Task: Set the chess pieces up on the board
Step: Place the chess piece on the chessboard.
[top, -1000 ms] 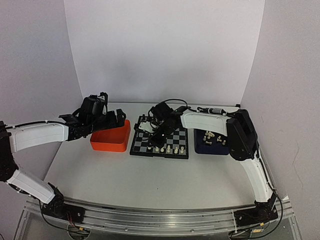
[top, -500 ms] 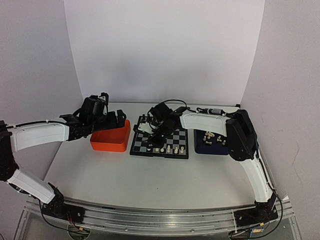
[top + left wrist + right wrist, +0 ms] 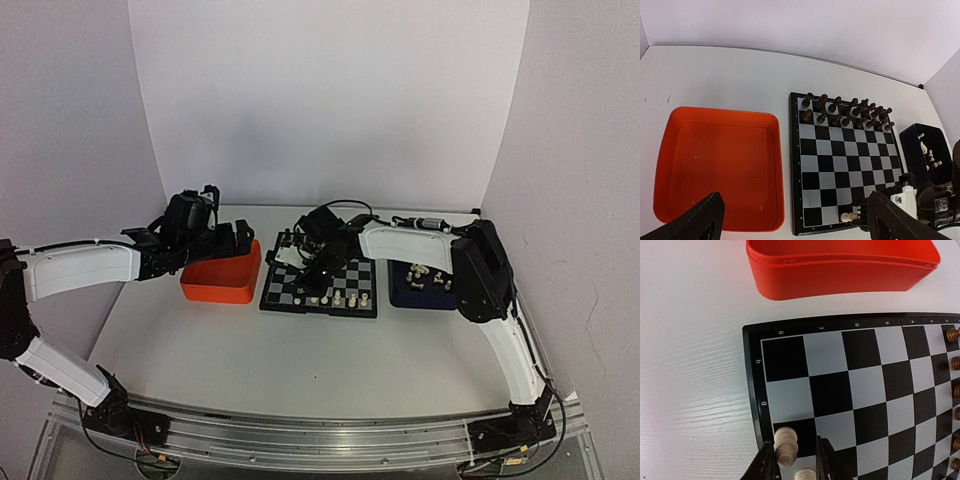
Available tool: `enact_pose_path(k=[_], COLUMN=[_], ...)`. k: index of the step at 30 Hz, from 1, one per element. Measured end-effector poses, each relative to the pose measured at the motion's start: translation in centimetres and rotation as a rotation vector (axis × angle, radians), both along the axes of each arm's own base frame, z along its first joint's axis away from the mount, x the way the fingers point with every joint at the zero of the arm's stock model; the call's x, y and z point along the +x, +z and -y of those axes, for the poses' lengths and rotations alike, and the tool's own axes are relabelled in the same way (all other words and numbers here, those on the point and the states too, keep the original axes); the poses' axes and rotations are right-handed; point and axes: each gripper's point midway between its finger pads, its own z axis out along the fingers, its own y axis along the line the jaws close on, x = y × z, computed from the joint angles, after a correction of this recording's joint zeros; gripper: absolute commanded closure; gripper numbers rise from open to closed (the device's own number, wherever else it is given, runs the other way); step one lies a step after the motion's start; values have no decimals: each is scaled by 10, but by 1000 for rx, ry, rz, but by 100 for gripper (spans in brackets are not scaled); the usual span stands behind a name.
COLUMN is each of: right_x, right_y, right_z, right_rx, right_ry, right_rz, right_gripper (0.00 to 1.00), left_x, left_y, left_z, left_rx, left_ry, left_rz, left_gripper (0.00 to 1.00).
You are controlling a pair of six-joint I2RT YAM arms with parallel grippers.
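Right fingers [image 3: 827,465]: parted only narrowly, one on each side of a cream piece [image 3: 786,449] standing upright between them. A gap showed on one side, so the piece looked set down rather than gripped.
Left fingers [image 3: 700,222]: spread wide and holding nothing, poised above the orange tray [image 3: 780,165].
Cream piece: on a dark square in the outer row of the board [image 3: 751,385], close to the frame and near a corner. A second cream piece [image 3: 805,475] stood just beside it.
Board: black pieces [image 3: 845,112] were ranked in two rows on the far side, and a short row of cream pieces [image 3: 338,297] lined the near side.
Dark blue tray [image 3: 910,132]: right of the board, with more chess pieces [image 3: 929,156] lying loose inside.
Step in hand: by the look of it, the letting-go of one cream piece on its home row.
Next move: probably a straight lift clear of the piece and its neighbour, then a reach to the dark blue tray.
Bench [image 3: 690,340]: white, carrying board and both trays.
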Motion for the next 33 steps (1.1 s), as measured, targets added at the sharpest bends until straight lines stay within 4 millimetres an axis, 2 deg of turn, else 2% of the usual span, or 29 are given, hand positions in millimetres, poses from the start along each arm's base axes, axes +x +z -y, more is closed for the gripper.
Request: enact_pose_path(k=[14,25,33], right_x=[6,5,8], right_y=[-3,-6,7], right_z=[0,3,-5], right_rx=[-21,-36,3], right_ry=[-9,-17,-33], right_rz=[29,23,18], right_gripper=[79,66,53], left_x=[0,0,2], left_y=[0,1,4], left_z=[0,2,6], left_rx=[13,16,19], left_ry=[-9,-23,-42], left_rz=[5,8,13], left_gripper=[0,0,0])
